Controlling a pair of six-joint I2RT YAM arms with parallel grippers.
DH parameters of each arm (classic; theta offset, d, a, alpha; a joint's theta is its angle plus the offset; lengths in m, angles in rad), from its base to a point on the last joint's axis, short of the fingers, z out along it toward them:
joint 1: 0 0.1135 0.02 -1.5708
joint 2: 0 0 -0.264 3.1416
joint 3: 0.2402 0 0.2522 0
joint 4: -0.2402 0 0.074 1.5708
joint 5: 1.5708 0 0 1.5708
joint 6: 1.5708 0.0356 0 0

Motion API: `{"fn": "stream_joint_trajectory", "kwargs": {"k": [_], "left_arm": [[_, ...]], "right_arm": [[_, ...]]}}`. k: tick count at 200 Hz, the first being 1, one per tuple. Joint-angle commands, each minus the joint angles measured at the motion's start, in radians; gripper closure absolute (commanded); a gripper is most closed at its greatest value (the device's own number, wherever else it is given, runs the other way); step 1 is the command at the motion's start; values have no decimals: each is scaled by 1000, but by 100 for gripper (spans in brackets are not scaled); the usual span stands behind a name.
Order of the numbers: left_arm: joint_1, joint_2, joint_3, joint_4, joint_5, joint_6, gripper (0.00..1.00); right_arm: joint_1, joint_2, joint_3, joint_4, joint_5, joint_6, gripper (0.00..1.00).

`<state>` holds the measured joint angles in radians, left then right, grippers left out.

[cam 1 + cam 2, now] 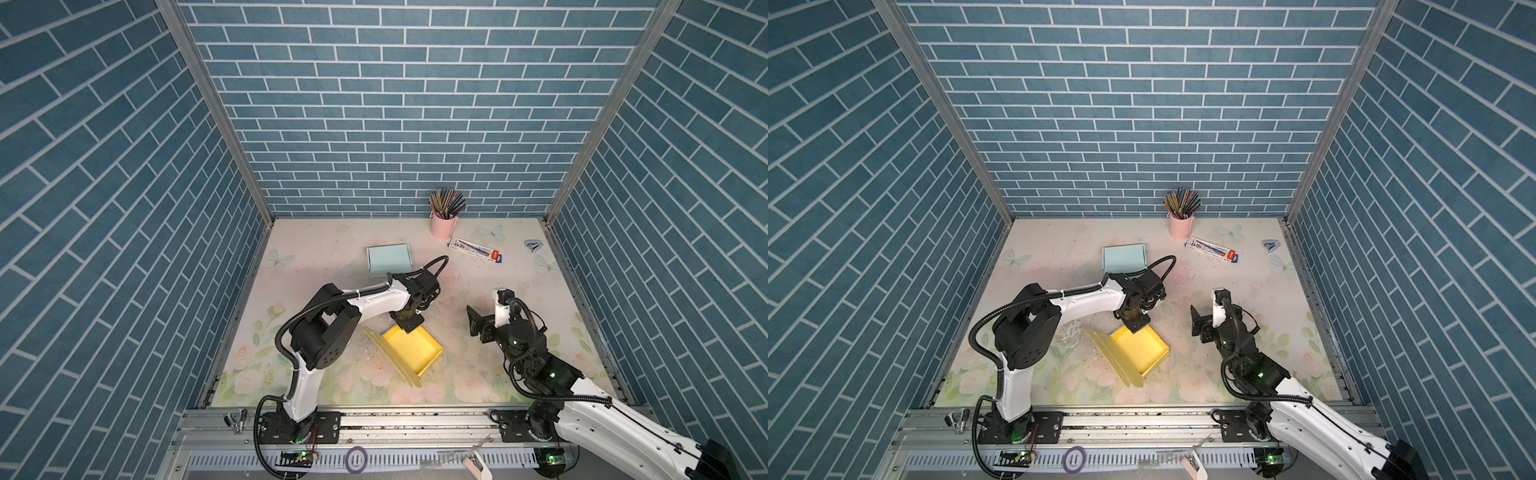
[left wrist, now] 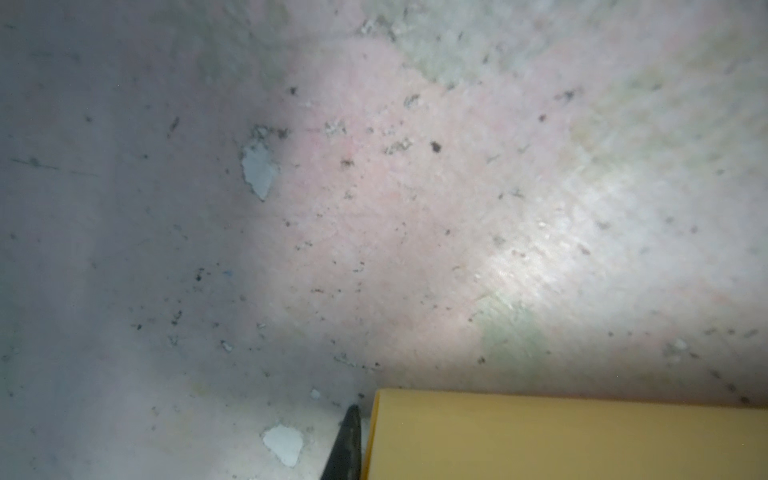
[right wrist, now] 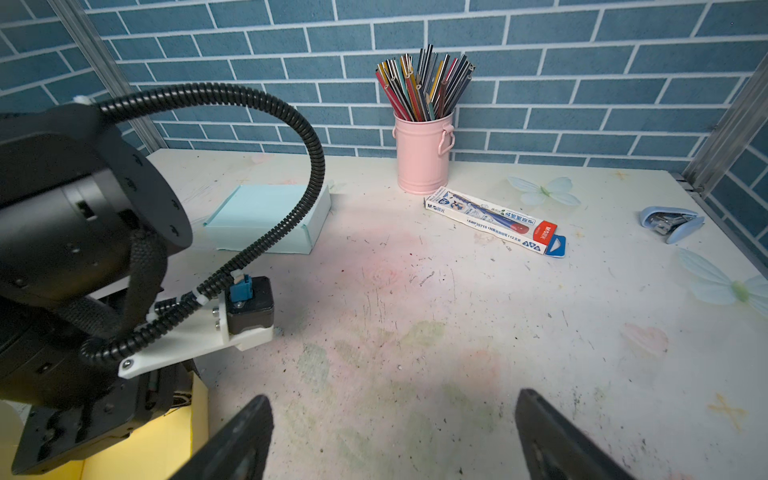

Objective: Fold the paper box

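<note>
The left claw points down onto the far end of the yellow box; in its wrist view one dark finger sits just beside the end of a yellow wall; the other finger is out of the picture, so I cannot tell if this claw pinches the wall or not; the box lies right under this claw and stretches away from it toward the front rail, slanting to the right; its big flap stands up along the long side, left of the claw; the right claw hangs to the right of the box, well apart from it; its two fingers are spread wide with nothing between them; the left arm is much nearer, so I think it makes the next fold, and the flap must tip over toward the right claw; bare table lies between the box and the right claw, so there is room; a pale blue box sits behind the left claw, out of the way.
</note>
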<state>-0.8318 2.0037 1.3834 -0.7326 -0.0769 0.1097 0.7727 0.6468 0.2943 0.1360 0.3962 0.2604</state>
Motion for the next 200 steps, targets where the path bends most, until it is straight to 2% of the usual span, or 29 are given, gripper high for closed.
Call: {"fn": "stream_joint_trajectory", "kwargs": {"k": [1,41,66,134,165,200], "left_arm": [[-3,22,-63,13,-50,19,86],[-1,-9,-65,23,-31,-17,84],[2,-22,-41,1,-16,-37,75],[30,-87,-22,-23,81,-96,72],[34,-106,-14,-43,107,-109,65],[46,-127,-21,-54,127,-126,62]], "right_arm": [[-6,-8,-17,26,3,-22,9],[-7,-6,-14,27,-1,-23,9],[-6,-7,-17,27,-2,-23,9],[-7,-4,-17,28,-5,-23,9],[-8,12,-14,40,-7,-23,9],[-8,19,-14,42,-10,-23,9]]}}
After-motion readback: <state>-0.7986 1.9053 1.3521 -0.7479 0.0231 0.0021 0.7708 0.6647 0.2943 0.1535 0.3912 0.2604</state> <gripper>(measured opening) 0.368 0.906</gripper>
